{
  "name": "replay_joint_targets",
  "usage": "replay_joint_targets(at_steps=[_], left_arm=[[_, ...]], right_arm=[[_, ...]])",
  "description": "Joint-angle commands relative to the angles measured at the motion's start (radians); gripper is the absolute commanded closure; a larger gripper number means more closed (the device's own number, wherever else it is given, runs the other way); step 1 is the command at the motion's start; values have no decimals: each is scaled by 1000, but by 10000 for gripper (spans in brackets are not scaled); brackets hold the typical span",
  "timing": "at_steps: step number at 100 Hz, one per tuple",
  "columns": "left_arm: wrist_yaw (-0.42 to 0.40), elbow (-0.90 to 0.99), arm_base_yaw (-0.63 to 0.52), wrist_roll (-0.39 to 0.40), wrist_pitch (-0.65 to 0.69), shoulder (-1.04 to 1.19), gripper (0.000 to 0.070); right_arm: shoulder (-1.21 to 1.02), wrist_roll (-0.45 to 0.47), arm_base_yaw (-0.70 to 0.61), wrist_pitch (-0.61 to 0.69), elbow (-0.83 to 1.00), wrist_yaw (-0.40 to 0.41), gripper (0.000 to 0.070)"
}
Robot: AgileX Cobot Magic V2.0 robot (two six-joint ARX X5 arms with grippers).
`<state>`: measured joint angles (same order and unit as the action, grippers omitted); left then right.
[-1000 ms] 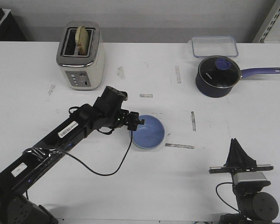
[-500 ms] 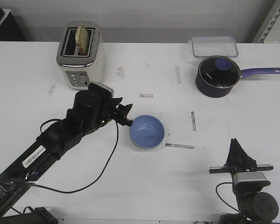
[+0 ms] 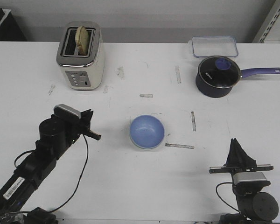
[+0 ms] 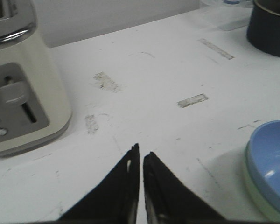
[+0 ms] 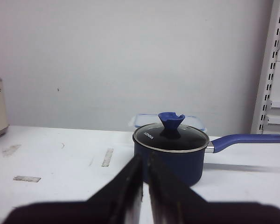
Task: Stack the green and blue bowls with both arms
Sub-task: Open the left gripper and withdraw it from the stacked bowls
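Note:
The light blue bowl [image 3: 147, 131] sits nested in the pale green bowl, whose rim [image 4: 258, 200] shows just under it, at the middle of the table. The blue bowl also shows in the left wrist view [image 4: 273, 163]. My left gripper [image 3: 96, 136] is shut and empty, well to the left of the stack and apart from it; in the left wrist view [image 4: 141, 150] its jaws are together above bare table. My right gripper [image 3: 235, 143] is shut and empty at the front right, pointing up the table; it also shows in the right wrist view [image 5: 144, 158].
A cream toaster [image 3: 80, 55] with bread stands at the back left. A dark blue saucepan [image 3: 218, 76] with a glass lid and long handle stands at the back right, with a clear lidded box [image 3: 214, 45] behind it. Tape marks dot the white table [image 3: 144, 186].
My left arm has drawn back from the blue bowl's left rim to the left and toward the front. The bowls stay in place. The right arm has not moved.

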<state>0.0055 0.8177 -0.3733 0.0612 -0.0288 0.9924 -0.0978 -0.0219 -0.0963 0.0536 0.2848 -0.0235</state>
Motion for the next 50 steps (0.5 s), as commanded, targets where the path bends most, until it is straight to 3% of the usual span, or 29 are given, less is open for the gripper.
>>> replay_joint_targets(at_steps=[1, 36, 50], left_arm=[[23, -21, 32, -17, 29, -46, 699], [26, -239, 225, -129, 38, -341, 699], [28, -338, 288, -133, 69, -472, 699]], right_arm=[[1, -2, 1, -8, 2, -3, 687], [1, -2, 1, -8, 2, -3, 687], [1, -2, 1, -8, 2, -3, 687]])
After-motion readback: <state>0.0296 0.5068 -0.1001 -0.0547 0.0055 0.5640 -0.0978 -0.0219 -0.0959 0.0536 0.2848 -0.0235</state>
